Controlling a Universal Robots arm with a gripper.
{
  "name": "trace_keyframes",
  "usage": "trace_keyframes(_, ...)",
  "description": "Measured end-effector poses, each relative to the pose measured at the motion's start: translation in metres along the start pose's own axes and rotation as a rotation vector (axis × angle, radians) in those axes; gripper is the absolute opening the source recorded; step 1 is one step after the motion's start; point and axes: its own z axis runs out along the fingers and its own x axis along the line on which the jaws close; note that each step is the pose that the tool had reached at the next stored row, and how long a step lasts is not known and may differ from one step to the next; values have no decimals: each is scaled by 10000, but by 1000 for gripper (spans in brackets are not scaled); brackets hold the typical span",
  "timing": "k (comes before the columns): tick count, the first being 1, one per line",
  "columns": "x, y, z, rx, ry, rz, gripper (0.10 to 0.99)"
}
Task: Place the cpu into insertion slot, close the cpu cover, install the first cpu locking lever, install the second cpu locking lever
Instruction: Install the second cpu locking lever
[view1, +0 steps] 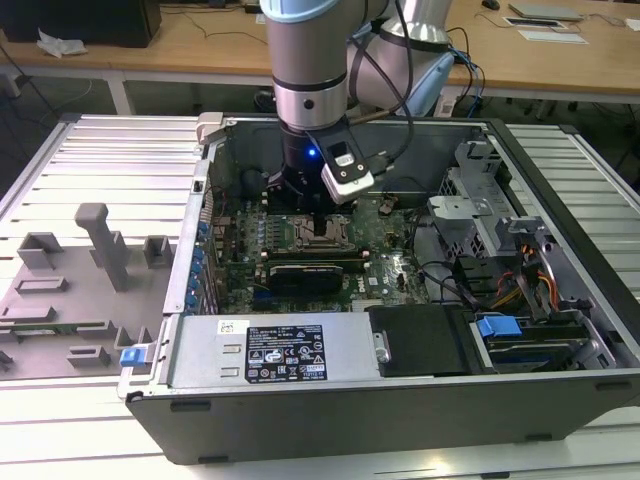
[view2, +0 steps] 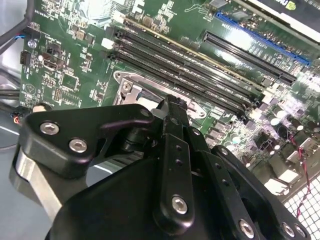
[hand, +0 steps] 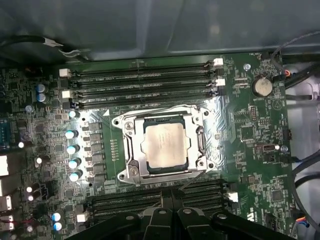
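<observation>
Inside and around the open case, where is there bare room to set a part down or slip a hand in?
Bare: the ribbed metal table on the exterior view's right of the computer case. The exterior view's left carries a grey fixture tray. Crowded: the motherboard, where memory slots flank the cpu and the claw hangs beside it.
</observation>
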Motion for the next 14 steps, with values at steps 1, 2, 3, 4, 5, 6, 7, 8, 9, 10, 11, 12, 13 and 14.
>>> trace_keyframes(1,-1,-30,12,-140,14,17,106)
trace_keyframes(2,-1,-29,12,-141,15,17,106)
trace_keyframes(3,-1,-29,12,-141,15,18,106)
trace_keyframes(4,-1,-30,12,-141,15,17,106)
trace_keyframes(5,2,-30,13,-142,15,18,106)
trace_keyframes(6,6,-31,17,-145,14,17,106)
trace_keyframes(7,13,-32,28,-160,18,22,106)
trace_keyframes(8,26,-34,43,-195,21,32,106)
trace_keyframes(9,32,-34,52,-216,22,38,106)
trace_keyframes(10,38,-35,58,-231,24,42,106)
trace_keyframes(11,48,-37,67,-253,26,48,106)
trace_keyframes(12,58,-38,75,-274,29,51,106)
trace_keyframes(13,73,-39,83,-305,31,56,106)
trace_keyframes(14,84,-41,88,-330,33,60,106)
